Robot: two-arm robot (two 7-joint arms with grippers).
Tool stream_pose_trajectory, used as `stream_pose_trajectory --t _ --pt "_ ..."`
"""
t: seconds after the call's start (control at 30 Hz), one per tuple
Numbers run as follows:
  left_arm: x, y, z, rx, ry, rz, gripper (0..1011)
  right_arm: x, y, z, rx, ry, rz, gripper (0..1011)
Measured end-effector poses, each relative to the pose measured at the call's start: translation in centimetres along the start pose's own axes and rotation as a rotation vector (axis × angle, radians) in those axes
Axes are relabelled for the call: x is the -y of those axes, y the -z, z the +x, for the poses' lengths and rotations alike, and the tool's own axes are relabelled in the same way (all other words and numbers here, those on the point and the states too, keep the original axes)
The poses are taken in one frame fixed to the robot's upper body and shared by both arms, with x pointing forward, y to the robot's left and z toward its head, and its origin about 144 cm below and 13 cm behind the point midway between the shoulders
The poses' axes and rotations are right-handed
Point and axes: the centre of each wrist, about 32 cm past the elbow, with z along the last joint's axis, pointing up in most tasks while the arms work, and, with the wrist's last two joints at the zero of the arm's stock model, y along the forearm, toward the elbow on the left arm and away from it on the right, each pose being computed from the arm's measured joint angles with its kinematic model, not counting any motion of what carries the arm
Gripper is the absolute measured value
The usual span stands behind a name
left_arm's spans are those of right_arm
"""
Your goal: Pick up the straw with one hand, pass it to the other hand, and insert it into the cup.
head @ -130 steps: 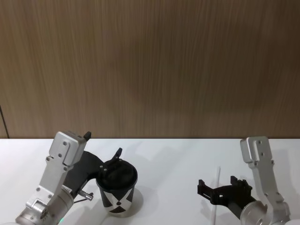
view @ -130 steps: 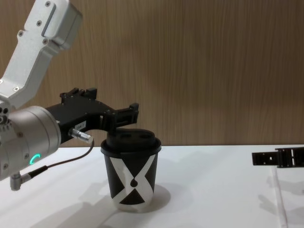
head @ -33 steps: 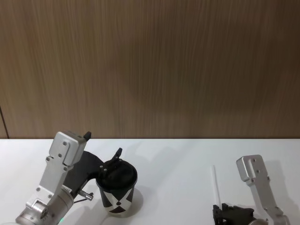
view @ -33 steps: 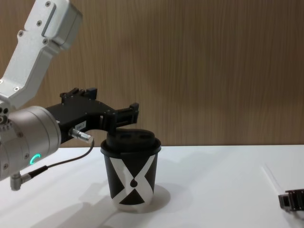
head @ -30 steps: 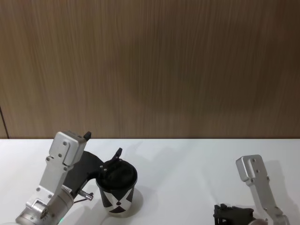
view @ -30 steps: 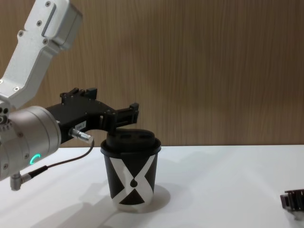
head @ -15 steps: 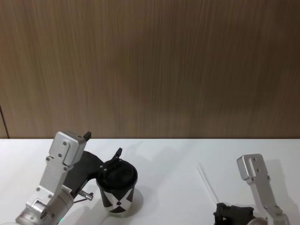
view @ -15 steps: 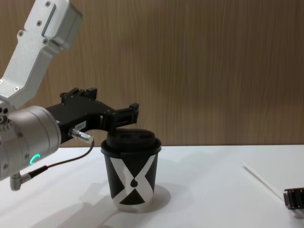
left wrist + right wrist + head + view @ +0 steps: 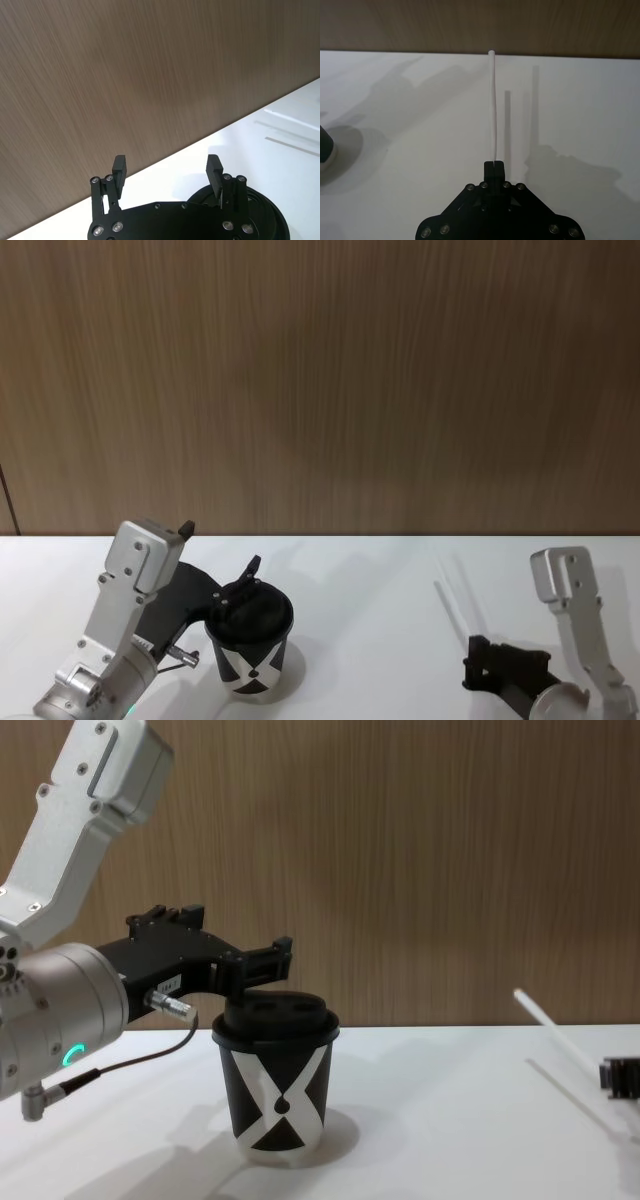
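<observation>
The thin white straw (image 9: 493,105) sticks out forward from my right gripper (image 9: 493,163), which is shut on its near end. In the chest view the straw (image 9: 552,1024) slants up and to the left above the table, its shadow below it, with the right gripper (image 9: 620,1077) at the right edge. The black cup (image 9: 279,1092) with a white X and a domed lid stands on the table at the left. My left gripper (image 9: 167,170) hovers open just above and behind the cup's lid (image 9: 250,212), nothing between its fingers. The head view shows the straw (image 9: 452,610) well right of the cup (image 9: 249,645).
The white table (image 9: 370,640) runs back to a brown wood-grain wall (image 9: 320,390). A grey cable with a metal plug (image 9: 165,1005) hangs off the left wrist beside the cup. Bare table lies between the cup and the right gripper.
My right gripper came down onto the straw, shut on its near end and lifted it; over the last half second it rose further off the table. The left arm and cup have not moved.
</observation>
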Motion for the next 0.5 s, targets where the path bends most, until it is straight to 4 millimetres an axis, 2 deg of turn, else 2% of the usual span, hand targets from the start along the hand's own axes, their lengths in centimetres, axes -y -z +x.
stream_pose_trajectory --t 0.5 --pt "0.0 0.0 0.0 0.000 0.000 0.000 1003 1.5 -1.1 0.7 -0.006 -0.119 0.232 0"
